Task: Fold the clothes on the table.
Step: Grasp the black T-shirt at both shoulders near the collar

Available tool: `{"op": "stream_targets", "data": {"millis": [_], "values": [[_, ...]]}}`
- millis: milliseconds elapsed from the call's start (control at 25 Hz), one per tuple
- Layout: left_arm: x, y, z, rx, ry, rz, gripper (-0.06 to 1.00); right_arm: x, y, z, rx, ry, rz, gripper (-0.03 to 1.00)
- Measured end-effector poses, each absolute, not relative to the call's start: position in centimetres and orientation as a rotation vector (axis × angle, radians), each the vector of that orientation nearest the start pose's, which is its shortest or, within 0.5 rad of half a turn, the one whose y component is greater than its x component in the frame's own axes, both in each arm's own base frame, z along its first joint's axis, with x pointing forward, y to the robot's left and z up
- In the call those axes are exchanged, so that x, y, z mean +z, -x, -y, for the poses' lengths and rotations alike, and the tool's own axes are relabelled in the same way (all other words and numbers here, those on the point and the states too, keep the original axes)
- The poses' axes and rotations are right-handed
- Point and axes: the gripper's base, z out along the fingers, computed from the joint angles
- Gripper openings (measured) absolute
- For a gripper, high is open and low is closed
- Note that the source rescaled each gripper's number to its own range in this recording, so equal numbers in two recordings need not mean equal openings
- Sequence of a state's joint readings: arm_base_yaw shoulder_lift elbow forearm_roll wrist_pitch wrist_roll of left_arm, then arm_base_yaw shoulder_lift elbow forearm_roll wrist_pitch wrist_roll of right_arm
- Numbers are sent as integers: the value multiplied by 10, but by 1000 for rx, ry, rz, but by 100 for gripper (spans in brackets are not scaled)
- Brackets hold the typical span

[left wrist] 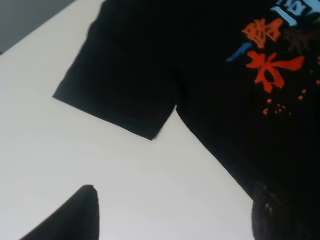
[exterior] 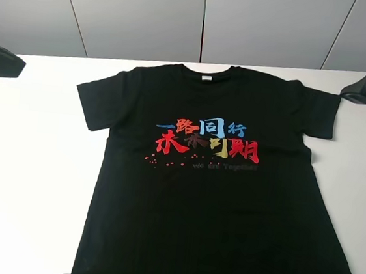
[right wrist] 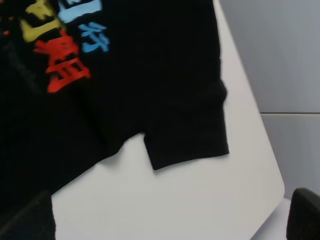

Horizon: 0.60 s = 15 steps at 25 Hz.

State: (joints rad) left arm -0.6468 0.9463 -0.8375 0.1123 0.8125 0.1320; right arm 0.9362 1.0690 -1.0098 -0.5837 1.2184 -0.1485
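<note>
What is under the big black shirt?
The black shirt lies flat on the white table, which shows around it. Whatever is right beneath the cloth is covered, so I cannot tell.

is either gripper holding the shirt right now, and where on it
Nothing is held. The left gripper and right gripper are both open, nothing between their fingers; the black t-shirt lies flat on the table.

Black T-shirt (exterior: 218, 206) (red, blue, yellow lettering (exterior: 207, 139))
</note>
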Motion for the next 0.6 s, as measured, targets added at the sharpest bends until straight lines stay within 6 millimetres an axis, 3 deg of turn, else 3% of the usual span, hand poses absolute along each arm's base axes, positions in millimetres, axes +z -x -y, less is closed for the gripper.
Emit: {"op": "stream_targets", "data": {"millis": [160, 280, 600], "values": [[314, -152, 122, -59, -1111, -2196, 81, 322, -142, -117, -569, 1504, -2115, 100], [313, -157, 130, -54, -1121, -2206, 81, 308, -143, -112, -663, 1526, -2109, 100], [327, -166, 129, 34, -1057, -2165, 81, 323, -160, -94, -784, 1345, -2144, 100]]}}
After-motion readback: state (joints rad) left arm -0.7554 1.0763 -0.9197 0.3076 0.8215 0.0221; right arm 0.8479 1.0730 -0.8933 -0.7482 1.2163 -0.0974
